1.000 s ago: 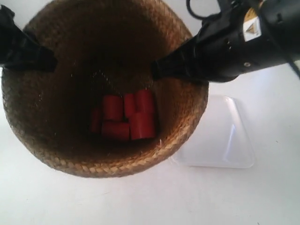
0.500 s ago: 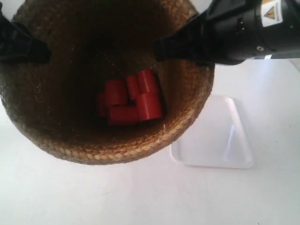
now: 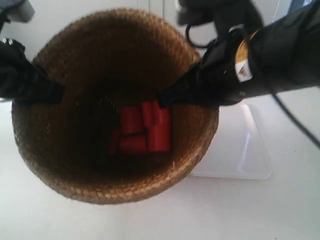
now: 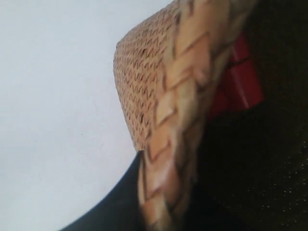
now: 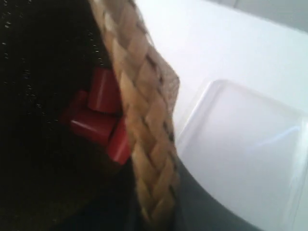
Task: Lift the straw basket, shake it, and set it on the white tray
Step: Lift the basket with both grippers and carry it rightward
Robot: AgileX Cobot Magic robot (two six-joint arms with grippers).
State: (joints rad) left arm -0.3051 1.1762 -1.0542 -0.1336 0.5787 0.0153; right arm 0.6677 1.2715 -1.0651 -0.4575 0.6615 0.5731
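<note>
The straw basket [image 3: 60, 150] hangs in the air close to the exterior camera, blurred, with its dark inside facing the view. Several red cylinders [image 3: 142, 131] lie on its bottom. The left gripper [image 3: 54, 93] is shut on the braided rim [image 4: 178, 120] at the exterior view's left, one finger inside and one outside [image 4: 163, 211]. My right gripper [image 3: 167, 97] is shut on the opposite rim [image 5: 144, 130], pinching it [image 5: 156, 211]. The white tray [image 3: 242, 150] lies on the table below and beside the basket, partly hidden by it, and the tray [image 5: 245, 149] also shows in the right wrist view.
A white tabletop [image 3: 200, 215] stretches under the basket and round the tray. The red cylinders show past the rim in both wrist views [image 4: 238, 89] [image 5: 96, 120]. A black cable [image 3: 295, 125] trails from the arm at the exterior view's right.
The basket rose towards the camera, then dropped back, still held by both grippers. The red cylinders have shuffled on its bottom.
</note>
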